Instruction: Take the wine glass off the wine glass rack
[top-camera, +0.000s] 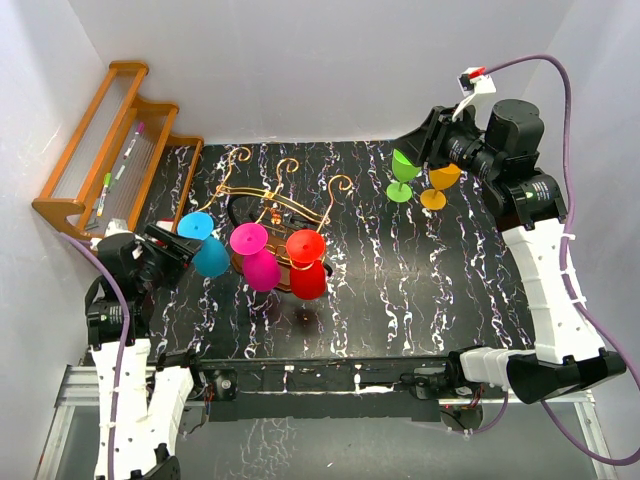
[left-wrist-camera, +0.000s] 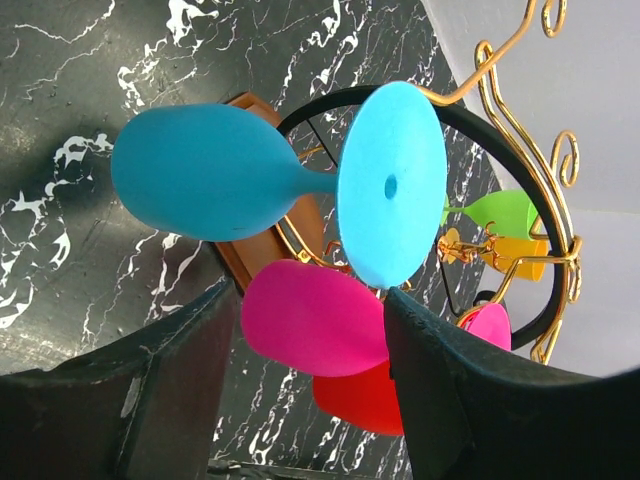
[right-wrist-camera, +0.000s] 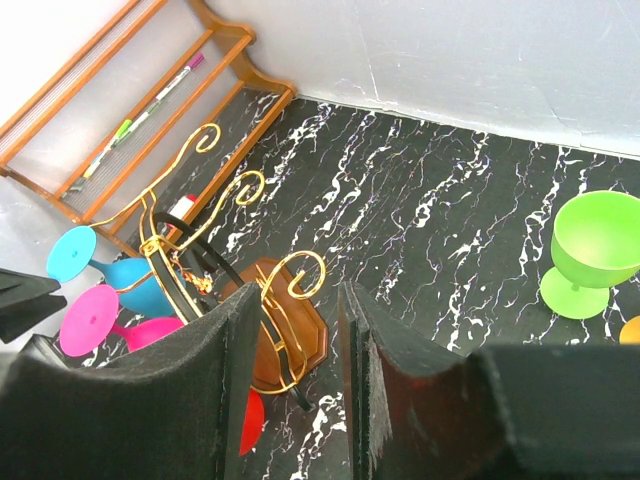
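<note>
The golden-copper wire wine glass rack (top-camera: 275, 195) stands at the table's left middle on a brown wooden base (right-wrist-camera: 300, 335). Three glasses hang from it bowl-down: blue (top-camera: 205, 245), pink (top-camera: 257, 257) and red (top-camera: 306, 264). My left gripper (top-camera: 172, 247) is open and empty, just left of the blue glass. In the left wrist view the blue glass (left-wrist-camera: 210, 170) lies ahead of the open gripper (left-wrist-camera: 310, 345), with the pink glass (left-wrist-camera: 310, 320) showing between the fingers. My right gripper (top-camera: 428, 142) is open and empty, raised at the back right (right-wrist-camera: 300, 350).
A green glass (top-camera: 404, 174) and an orange glass (top-camera: 440, 186) stand upright on the black marbled table (top-camera: 400, 290) under the right gripper. An orange-brown stepped shelf (top-camera: 115, 145) with pens leans at the back left corner. White walls close in the table.
</note>
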